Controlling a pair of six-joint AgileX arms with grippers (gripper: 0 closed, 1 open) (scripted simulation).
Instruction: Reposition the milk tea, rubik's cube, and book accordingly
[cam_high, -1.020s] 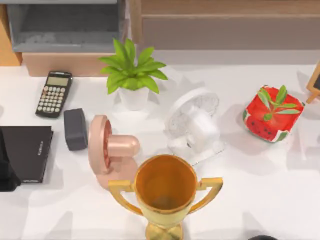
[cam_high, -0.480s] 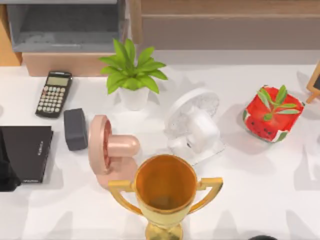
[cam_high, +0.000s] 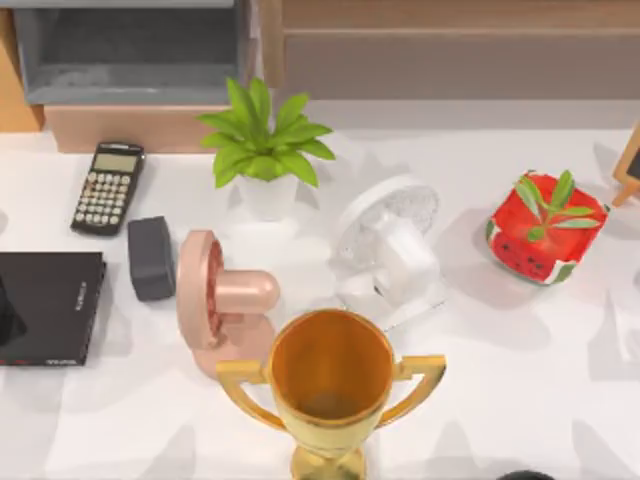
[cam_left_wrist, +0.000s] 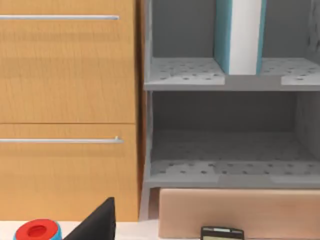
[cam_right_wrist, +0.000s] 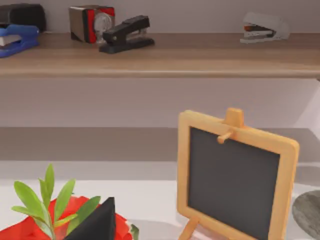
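From above – a white tabletop (cam_high: 520, 350) crowded with things: calculator (cam_high: 108, 187) far left, dark grey block (cam_high: 151, 258) just nearer, flat black slab (cam_high: 50, 305) at the left edge with a dark bit of the left arm (cam_high: 6, 320) over it. Toward the middle, a leafy plant (cam_high: 262, 150) in a white pot, a pink fan (cam_high: 220, 295), a white fan (cam_high: 390, 250), and a gold trophy (cam_high: 330, 385) at the near edge. On the right, a watermelon pot (cam_high: 545, 225). Grey shelf unit (cam_high: 130, 50) at the far left. From the left wrist – the book (cam_left_wrist: 239, 35) standing upright in the upper of the shelf unit's two compartments, teal covers either side of whitish pages; wooden drawers (cam_left_wrist: 67, 100) beside the unit. Dark wedge of the left claw (cam_left_wrist: 97, 225) low in the picture; cannot tell whether wide or narrow. From the right wrist – dark wedge of the right claw (cam_right_wrist: 97, 225) before the watermelon pot, near a small chalkboard easel (cam_right_wrist: 235, 177); again cannot tell how wide. Beyond, a wooden shelf (cam_right_wrist: 200, 60) carrying a black stapler (cam_right_wrist: 125, 34).
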